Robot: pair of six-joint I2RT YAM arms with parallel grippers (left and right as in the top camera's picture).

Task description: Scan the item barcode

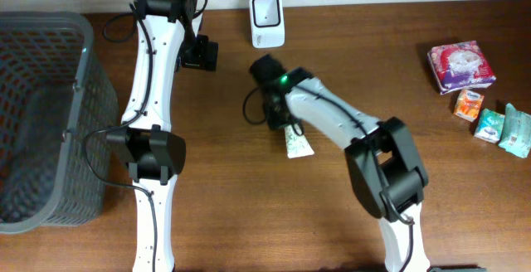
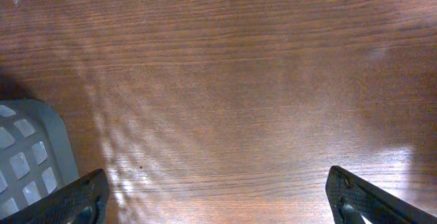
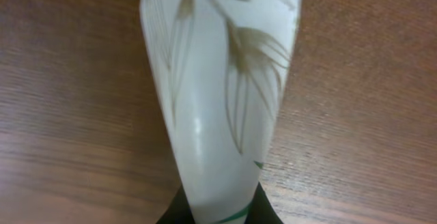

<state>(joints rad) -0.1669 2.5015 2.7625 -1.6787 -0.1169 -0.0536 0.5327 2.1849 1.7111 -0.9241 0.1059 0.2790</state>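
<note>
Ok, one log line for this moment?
left tool: open, empty | right tool: shut on tube | tube: short of scanner

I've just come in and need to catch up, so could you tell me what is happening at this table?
The right hand is shut on a white squeeze tube with a leaf print, holding it above the wooden table, a little short of the white barcode scanner. The left hand hangs open and empty beside the grey plastic basket. Several small packets wait at the far right.
</note>
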